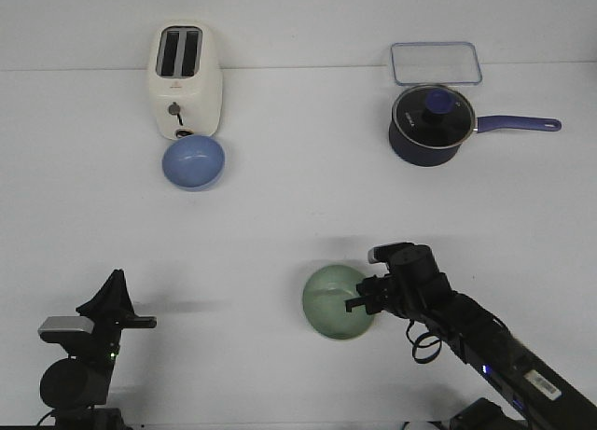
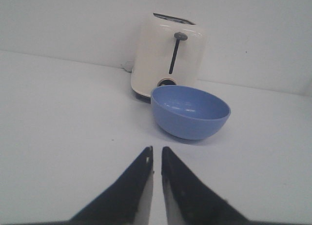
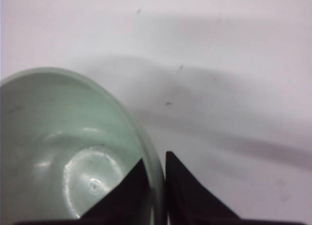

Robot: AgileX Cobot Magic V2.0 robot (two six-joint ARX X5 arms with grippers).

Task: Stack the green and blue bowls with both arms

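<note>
The two bowls are not yet stacked; they sit well apart on the white table. The glossy periwinkle blue round bowl stands upright at the far left, just in front of the cream two-slot toaster and apparently touching or nearly touching its base. The pale mint green round bowl sits nearer the robot, right of centre. The black pointed right gripper is at this bowl's right rim: the right wrist view shows one finger inside the bowl and the other outside, the two pinched close over the thin wall, so I judge the jaws to be clenched on the green bowl, which seems to rest on the table. The black pointed left gripper is held level well above the table at the near left, well short of the blue bowl, its jaws drawn nearly together on nothing, aimed toward that bowl. So only the first grasp appears made; lifting one bowl, carrying it across and nesting it in the other are left, and the left arm's share has not begun.
</note>
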